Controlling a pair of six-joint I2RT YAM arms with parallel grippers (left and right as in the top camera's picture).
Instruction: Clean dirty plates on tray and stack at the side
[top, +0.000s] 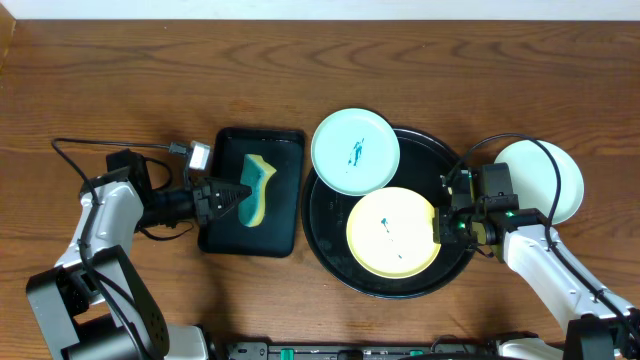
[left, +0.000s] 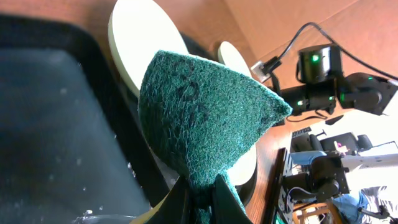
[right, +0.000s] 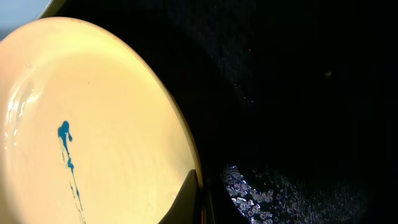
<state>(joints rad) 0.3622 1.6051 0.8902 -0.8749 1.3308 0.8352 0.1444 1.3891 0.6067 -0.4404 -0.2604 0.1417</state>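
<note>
Overhead, we count one clean plate (top: 570, 180) beside the tray (top: 330, 250), two smudged on it; left gripper (top: 232, 193) pinches sponge (top: 258, 190), right gripper (top: 442, 226) pinches yellow plate (top: 393, 232).

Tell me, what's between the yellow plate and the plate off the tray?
The right tool, at the edge of the yellow plate, and the tray rim lie there. The overhead view shows it.

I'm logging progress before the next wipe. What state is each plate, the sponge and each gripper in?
yellow plate: dirty, teal smudge, lying in the round tray
mint plate on the tray: dirty, teal smudge, overlapping the rim
mint plate on the table: no smudge visible, partly hidden by the arm
sponge: gripped, over the rectangular tray
left gripper: shut on the sponge
right gripper: shut on the yellow plate's rim
</note>
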